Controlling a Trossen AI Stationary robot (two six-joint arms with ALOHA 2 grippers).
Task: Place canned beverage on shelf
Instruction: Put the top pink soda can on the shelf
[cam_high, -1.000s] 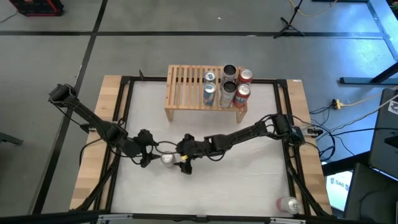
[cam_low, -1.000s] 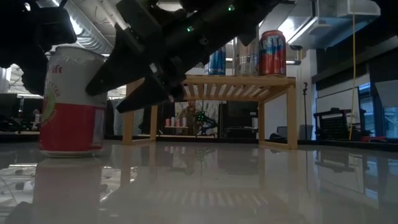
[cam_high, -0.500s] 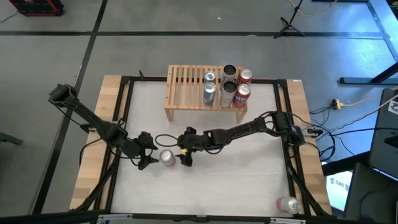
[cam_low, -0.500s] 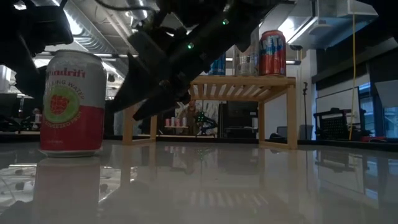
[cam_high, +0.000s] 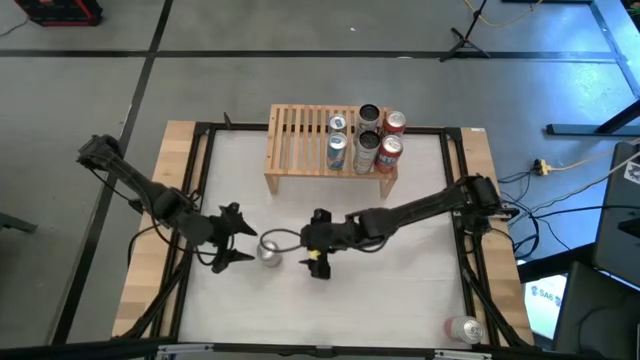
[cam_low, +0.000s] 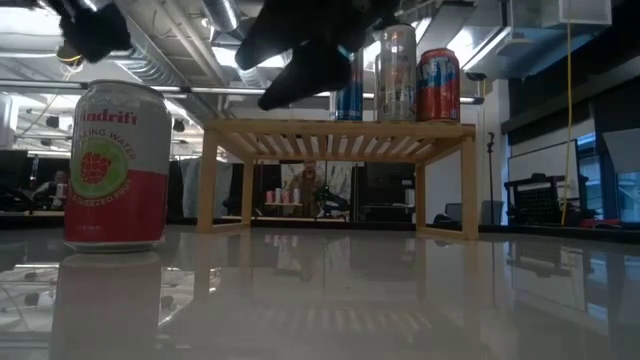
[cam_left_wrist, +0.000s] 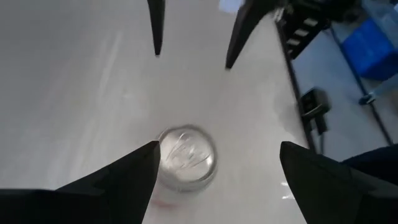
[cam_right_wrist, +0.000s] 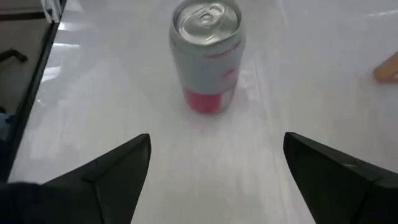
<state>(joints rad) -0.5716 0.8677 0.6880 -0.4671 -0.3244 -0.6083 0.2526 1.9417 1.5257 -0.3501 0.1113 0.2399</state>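
A silver and red can (cam_high: 270, 252) stands upright on its base on the white table; it also shows in the low view (cam_low: 115, 165). My left gripper (cam_high: 240, 236) is open just left of the can, and its wrist view (cam_left_wrist: 219, 148) looks down on the can top (cam_left_wrist: 186, 158). My right gripper (cam_high: 308, 245) is open a short way right of the can, which lies ahead of its spread fingers (cam_right_wrist: 217, 137). Neither gripper touches the can. The light-wood shelf (cam_high: 300, 150) stands at the far middle with several cans (cam_high: 365, 140) on its right half.
Another can (cam_high: 465, 328) lies at the table's near right corner. A black frame (cam_high: 200, 180) runs along the table's edges. The left half of the shelf top (cam_high: 295, 135) is bare slats. In the low view both arms hang above table height (cam_low: 310, 50).
Both grippers have drawn back from the can and risen: my right one toward the table's right edge, my left one a little toward the left. The can stays standing on the table and now shows whole in the low view.
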